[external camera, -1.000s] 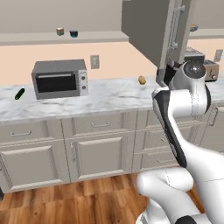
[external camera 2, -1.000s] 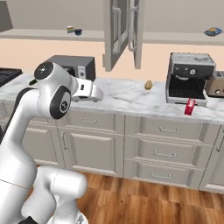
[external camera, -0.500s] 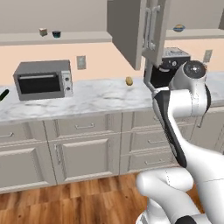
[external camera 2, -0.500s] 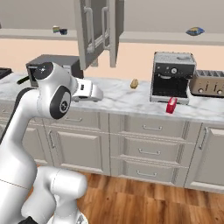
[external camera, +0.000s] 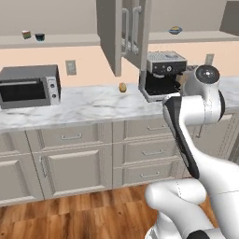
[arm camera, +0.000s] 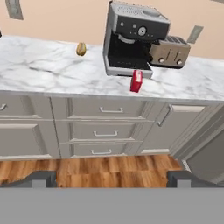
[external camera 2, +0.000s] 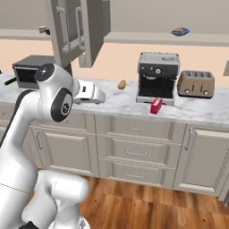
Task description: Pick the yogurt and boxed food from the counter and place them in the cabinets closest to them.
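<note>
1. Landmark: coffee machine [arm camera: 133,41] on the counter [arm camera: 52,65].
2. Box [arm camera: 137,81] stands upright just in front of the machine's base, near the counter edge.
3. Yogurt [external camera: 39,37] sits on the cabinet shelf [external camera: 70,41] far left of the machine, above the toaster oven [external camera: 30,86].
4. Claw [arm camera: 111,179] released, holding nothing, well back from the machine, over the floor.

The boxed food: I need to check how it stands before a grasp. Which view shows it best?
The hand view: the boxed food stands upright near the counter edge, before the coffee machine. The right base view shows it smaller. In the left base view the arm covers that spot.
</note>
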Available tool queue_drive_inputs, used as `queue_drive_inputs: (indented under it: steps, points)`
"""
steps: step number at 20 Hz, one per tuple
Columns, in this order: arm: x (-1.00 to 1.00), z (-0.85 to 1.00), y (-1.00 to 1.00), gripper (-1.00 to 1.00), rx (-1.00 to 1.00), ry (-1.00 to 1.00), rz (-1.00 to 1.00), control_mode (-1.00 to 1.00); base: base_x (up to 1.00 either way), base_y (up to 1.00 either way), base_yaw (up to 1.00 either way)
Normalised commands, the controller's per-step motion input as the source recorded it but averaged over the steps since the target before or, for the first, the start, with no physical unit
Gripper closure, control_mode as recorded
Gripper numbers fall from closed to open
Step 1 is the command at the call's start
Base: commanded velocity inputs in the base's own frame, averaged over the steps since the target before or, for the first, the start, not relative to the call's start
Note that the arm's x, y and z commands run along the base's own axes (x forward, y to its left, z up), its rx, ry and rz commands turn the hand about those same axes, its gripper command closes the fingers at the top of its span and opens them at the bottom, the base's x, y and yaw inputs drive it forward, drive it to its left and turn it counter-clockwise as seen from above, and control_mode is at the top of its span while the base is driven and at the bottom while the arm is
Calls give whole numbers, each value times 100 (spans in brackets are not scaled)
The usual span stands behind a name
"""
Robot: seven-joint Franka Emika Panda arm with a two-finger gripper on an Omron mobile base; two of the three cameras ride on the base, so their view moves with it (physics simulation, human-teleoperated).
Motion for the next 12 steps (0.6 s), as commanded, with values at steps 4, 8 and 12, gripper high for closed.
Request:
queue_drive_inputs:
  steps: [4, 8, 12]
  points:
    - [0, 0, 0, -100, 0, 0, 0, 100, 0, -55, 0]
    - [0, 0, 0, -100, 0, 0, 0, 100, 0, -54, 0]
    - [0, 0, 0, -100, 0, 0, 0, 100, 0, -52, 0]
